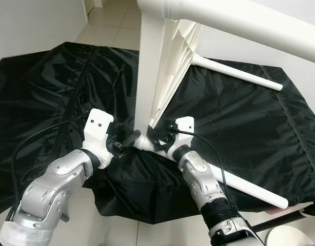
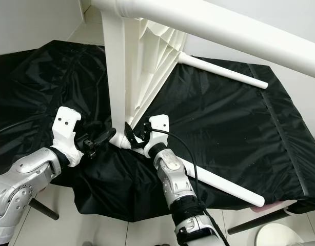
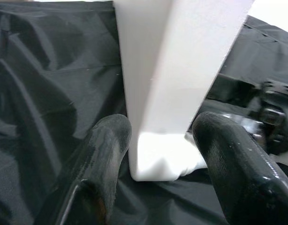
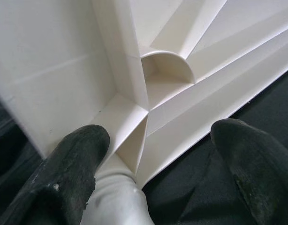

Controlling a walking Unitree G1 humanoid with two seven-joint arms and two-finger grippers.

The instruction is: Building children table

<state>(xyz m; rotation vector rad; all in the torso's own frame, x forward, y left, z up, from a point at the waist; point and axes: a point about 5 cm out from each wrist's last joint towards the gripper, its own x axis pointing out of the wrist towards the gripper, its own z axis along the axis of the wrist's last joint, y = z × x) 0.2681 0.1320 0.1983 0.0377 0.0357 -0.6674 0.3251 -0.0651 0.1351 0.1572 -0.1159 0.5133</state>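
**Tabletop stood on edge, lower corner straddled from both sides**

To do this step well: keep both grips level and low on the corner, press evenly, avoid twisting the panel, and steady it before any leg is driven into the socket. A likely risk, judging by the stance: the tall panel tipping off its narrow footing on the slippery cloth.

Stood upright on its edge on the black sheet (image 1: 239, 102): the white plastic tabletop (image 1: 152, 66), ribbed underside turned toward the right arm. Already fitted at the top: one white leg (image 1: 234, 20) reaching across above. Fitted at the lower corners: a second leg (image 1: 239, 74) beyond the panel, a third (image 1: 250, 187) just beside the right forearm.

Left gripper (image 1: 125, 142) set against the bottom corner, fingers (image 3: 104, 154) parted and straddling the panel edge, close to it but contact not certain. Right gripper (image 1: 160, 139) at the same corner from the other side, fingers (image 4: 73, 159) spread wide around the ribbed corner and the round leg socket (image 4: 165, 75), not closed on anything.
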